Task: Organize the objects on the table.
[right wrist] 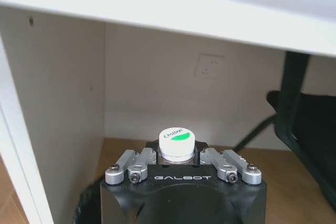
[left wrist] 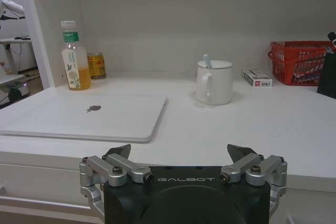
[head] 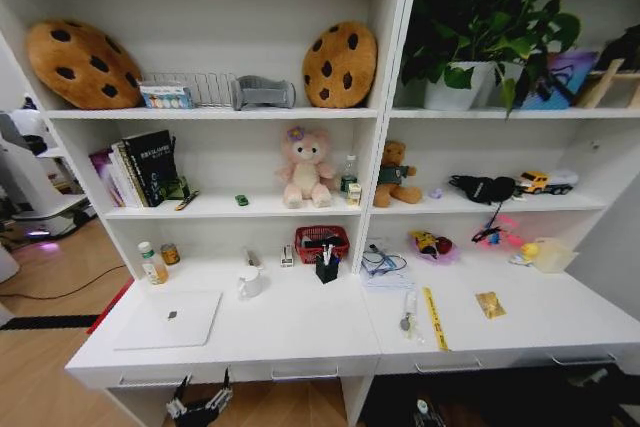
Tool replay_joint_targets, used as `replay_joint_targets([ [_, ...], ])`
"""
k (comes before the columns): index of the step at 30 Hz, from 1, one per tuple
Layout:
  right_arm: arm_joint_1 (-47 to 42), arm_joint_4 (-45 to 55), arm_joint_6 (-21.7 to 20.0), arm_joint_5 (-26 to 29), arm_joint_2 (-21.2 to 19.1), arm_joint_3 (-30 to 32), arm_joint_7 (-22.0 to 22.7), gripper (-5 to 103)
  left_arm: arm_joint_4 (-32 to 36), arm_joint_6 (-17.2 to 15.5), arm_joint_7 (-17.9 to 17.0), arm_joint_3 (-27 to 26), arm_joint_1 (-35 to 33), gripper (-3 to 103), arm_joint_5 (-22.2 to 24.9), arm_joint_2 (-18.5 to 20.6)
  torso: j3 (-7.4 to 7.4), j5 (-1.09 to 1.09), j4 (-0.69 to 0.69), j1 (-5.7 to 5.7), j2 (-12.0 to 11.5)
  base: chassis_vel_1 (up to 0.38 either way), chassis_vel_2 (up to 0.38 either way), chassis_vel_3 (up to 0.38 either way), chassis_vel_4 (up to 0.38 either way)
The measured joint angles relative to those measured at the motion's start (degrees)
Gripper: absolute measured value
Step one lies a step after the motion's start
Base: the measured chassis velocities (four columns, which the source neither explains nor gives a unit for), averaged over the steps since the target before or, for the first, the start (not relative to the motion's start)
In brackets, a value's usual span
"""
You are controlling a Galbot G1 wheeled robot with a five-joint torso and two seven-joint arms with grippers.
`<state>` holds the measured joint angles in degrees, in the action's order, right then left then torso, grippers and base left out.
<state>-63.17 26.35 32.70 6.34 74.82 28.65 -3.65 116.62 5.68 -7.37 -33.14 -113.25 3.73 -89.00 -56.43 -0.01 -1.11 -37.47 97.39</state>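
From my console, on the far left of the long white desk (head: 300, 332) I see a clear bottle of yellow drink with a white cap (head: 152, 264) and a small gold can (head: 170, 254) against the back. In front of them lies the flat, closed silver laptop (head: 170, 319), near the desk's front edge. My left gripper (head: 200, 405) is held in front of that edge, a little higher than the desktop, with its fingers (left wrist: 116, 153) spread wide and nothing between them. Further along stands a white mug (head: 250, 282), then a red plastic mesh basket (head: 322, 242) with a black pen holder (head: 326, 267) just in front of it. Right of the desk's middle seam, a long yellow ruler (head: 434, 317) lies pointing toward the front edge. My right gripper (right wrist: 177, 157) sits down under the desktop, closed on a clear water bottle with a white, green-marked cap (right wrist: 176, 142), which stands upright between its fingers.
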Motion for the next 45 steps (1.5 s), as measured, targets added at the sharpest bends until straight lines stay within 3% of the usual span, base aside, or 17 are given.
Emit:
replay_joint_targets([
  [20,4.7,-1.9,-5.3,-0.2,0.3,0.0,1.3,28,-0.5,-0.2,-0.1,0.1,0.3,100,0.2,0.2,0.00,0.01,-0.01,0.02,0.0,0.000,0.000,0.000,0.000],
  [25,4.5,-1.5,-5.4,-0.2,0.1,-0.1,1.8,44,-0.3,-0.2,-0.1,0.0,0.2,100,0.3,0.2,0.01,0.00,0.00,0.02,0.0,0.000,0.000,0.000,0.000],
  [28,4.5,-1.6,-5.3,0.2,0.0,-0.1,2.2,61,-0.1,-0.1,-0.1,0.1,0.0,100,0.2,0.1,0.01,0.00,0.00,0.02,0.0,0.000,0.000,0.000,0.000],
  [33,2.7,-0.1,-4.2,0.4,0.2,-0.5,2.4,71,0.0,0.0,-0.1,0.1,-0.1,100,0.2,0.0,0.01,0.00,0.02,0.01,0.0,0.000,0.000,0.000,0.000],
  [37,-5.8,7.5,-2.3,-1.5,0.5,-1.4,4.4,88,0.2,0.0,-0.1,-0.2,-0.1,100,0.1,-0.2,0.01,0.01,0.00,0.01,0.0,0.000,0.000,0.000,0.000],
  [38,-5.8,7.5,-2.3,-1.5,0.5,-1.4,4.4,88,0.2,0.0,-0.1,-0.2,-0.1,100,0.1,-0.2,0.01,0.01,0.00,0.01,0.0,0.000,0.000,0.000,0.000],
  [40,-12.5,12.0,0.4,-3.7,1.1,-0.3,8.0,97,0.5,0.0,-0.2,-0.7,-0.1,100,0.2,-0.4,0.01,0.01,-0.05,0.02,0.0,0.000,0.000,0.000,0.000],
  [45,-19.7,15.8,4.0,-5.3,0.7,0.1,11.0,100,0.2,0.0,-0.4,-0.6,0.0,100,0.2,-0.5,0.01,0.02,-0.01,0.02,0.0,0.000,0.000,0.000,0.000],
])
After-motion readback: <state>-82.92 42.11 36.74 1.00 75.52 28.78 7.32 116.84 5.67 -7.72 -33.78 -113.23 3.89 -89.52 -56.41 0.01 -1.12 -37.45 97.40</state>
